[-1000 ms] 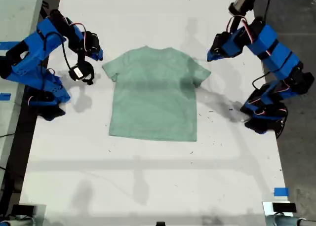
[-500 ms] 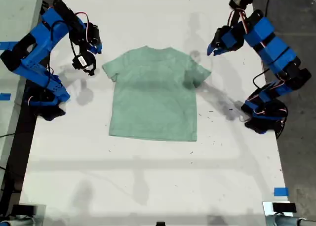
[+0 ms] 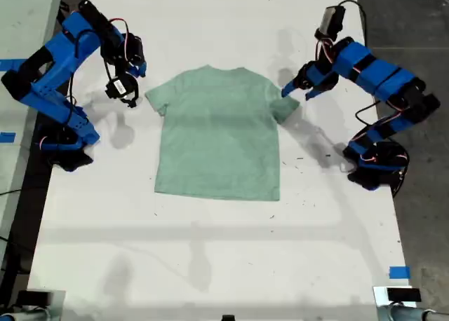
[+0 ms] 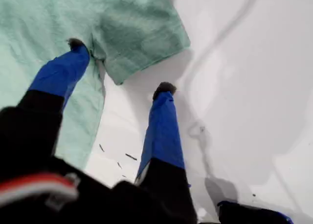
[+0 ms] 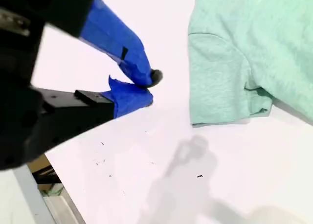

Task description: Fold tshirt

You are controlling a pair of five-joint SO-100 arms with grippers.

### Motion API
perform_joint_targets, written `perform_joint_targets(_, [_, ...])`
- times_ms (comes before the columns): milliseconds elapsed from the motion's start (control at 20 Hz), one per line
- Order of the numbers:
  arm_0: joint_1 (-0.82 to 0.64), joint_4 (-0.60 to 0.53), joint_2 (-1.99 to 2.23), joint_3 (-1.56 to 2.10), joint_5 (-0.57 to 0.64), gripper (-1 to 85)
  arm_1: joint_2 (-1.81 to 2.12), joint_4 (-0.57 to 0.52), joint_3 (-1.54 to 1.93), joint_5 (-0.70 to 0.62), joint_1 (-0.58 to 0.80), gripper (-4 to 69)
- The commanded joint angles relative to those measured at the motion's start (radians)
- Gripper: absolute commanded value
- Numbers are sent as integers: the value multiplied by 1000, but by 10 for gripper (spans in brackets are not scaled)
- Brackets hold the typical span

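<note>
Jaws spread wide, my first gripper (image 4: 117, 67) straddles the tshirt (image 3: 217, 132) sleeve; my second gripper (image 5: 149, 89) hangs closed, empty.

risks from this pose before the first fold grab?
1. My first gripper is open with its fingertips astride one sleeve of the pale mint-green cloth t-shirt; closing there may catch only the sleeve hem, so a lift could drag the shirt.
2. My second gripper is shut and off the cloth, over the bare white table; a one-sided pull may skew the flat shirt.
</note>
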Motion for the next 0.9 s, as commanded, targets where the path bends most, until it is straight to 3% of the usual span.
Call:
perform_joint_targets(0, [0,-9,5,0,11,0,-34,-133,37,-43,34,273])
perform_joint_targets(400, [2,-21,5,23,11,0,-342,-347,26,-124,75,273])
perform_joint_targets(500, [2,-23,5,25,11,0,-390,-334,-12,-118,77,48])
perform_joint_targets(700, [2,-23,5,25,11,0,-402,-319,-49,-135,72,-9])
perform_joint_targets(850, [5,-25,5,31,6,0,-396,-291,-74,-118,61,-12])
